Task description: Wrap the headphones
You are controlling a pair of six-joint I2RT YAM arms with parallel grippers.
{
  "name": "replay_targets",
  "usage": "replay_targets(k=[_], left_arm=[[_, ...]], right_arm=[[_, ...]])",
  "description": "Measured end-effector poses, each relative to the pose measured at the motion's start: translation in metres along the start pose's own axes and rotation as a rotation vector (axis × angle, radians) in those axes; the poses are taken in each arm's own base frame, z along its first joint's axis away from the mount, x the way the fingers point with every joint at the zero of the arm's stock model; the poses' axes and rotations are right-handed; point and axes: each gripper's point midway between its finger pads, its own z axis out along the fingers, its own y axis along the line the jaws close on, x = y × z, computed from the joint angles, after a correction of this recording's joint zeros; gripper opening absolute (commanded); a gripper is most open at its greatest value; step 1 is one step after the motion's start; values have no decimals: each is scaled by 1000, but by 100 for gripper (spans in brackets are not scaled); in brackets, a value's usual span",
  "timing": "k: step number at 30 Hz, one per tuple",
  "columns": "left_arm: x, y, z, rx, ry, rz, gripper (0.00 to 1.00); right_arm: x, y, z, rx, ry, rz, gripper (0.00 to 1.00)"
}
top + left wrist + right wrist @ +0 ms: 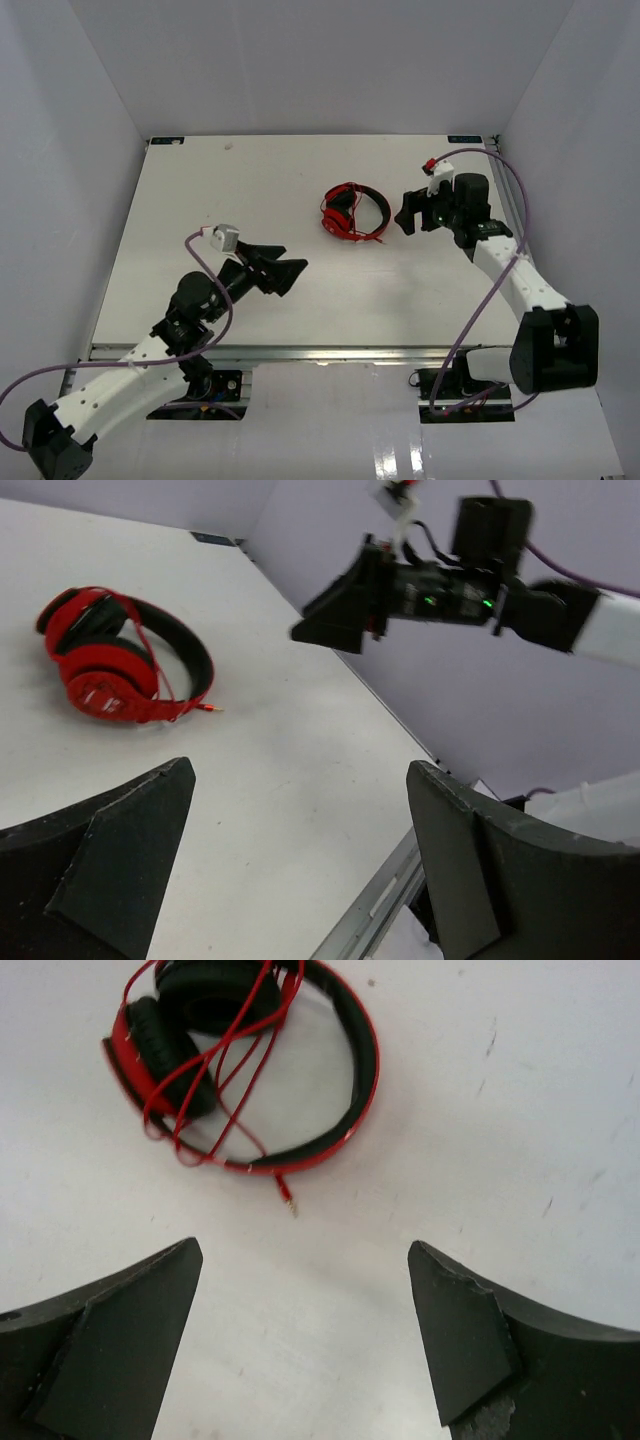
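Note:
The red headphones [346, 211] with black pads lie on the white table, folded, with the thin red cable [215, 1070] looped over the cups and band; its plug [287, 1197] pokes out onto the table. They also show in the left wrist view [110, 660] and the right wrist view [330, 1110]. My right gripper [405, 215] is open and empty just right of them, jaws wide [300, 1260]. My left gripper [290, 272] is open and empty, well to the front left of them [300, 770].
Grey walls close the table on three sides. A metal rail [330, 351] runs along the near edge. Purple robot cables [500, 270] hang by both arms. The right arm [480, 590] shows in the left wrist view.

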Motion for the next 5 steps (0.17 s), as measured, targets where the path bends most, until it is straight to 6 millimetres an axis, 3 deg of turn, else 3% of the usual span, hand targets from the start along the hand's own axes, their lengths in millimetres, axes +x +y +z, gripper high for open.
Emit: replay_targets(k=[3, 5], left_arm=[[-6, 12, -30, -74, -58, -29, 98], [-12, 14, -43, -92, -85, -37, 98]], right_arm=[[18, 9, -46, 91, -70, -17, 90], [18, 10, -73, 155, -132, -21, 90]])
